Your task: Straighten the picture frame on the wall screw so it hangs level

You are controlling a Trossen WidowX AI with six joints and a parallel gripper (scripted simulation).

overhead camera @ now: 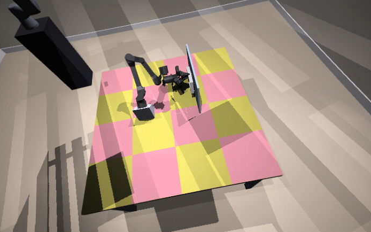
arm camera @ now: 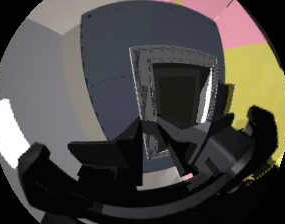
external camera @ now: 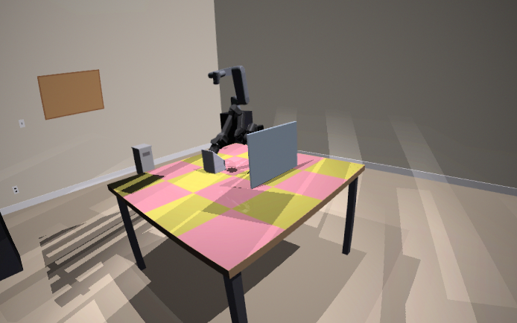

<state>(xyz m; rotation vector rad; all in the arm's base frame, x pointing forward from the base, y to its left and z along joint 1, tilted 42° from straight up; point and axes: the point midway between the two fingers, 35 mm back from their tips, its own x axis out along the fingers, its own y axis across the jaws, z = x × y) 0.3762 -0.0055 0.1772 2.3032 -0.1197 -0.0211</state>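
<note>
The picture frame [overhead camera: 191, 83] [arm camera: 173, 55], a light grey rectangle around a dark centre, is against the near face of the upright blue-grey panel [overhead camera: 197, 93] [external camera: 273, 154] [arm camera: 110, 40]. My gripper [overhead camera: 187, 74] [arm camera: 148, 118] is shut on the frame's bar, at the left in the wrist view, near its lower corner there. The wrist view is rolled and curved, with the table toward its right, so I cannot tell surely whether the frame is level. The screw and the notched strip are hidden behind the frame. In the exterior view the panel hides the frame.
The panel stands on the pink and yellow checkered table [overhead camera: 154, 135] [external camera: 192, 180]. The arm's grey base block [overhead camera: 143, 113] [external camera: 213, 162] is on the same table. A black pedestal [overhead camera: 53, 54] stands on the floor beyond. A cork board [external camera: 71, 94] hangs on the far wall.
</note>
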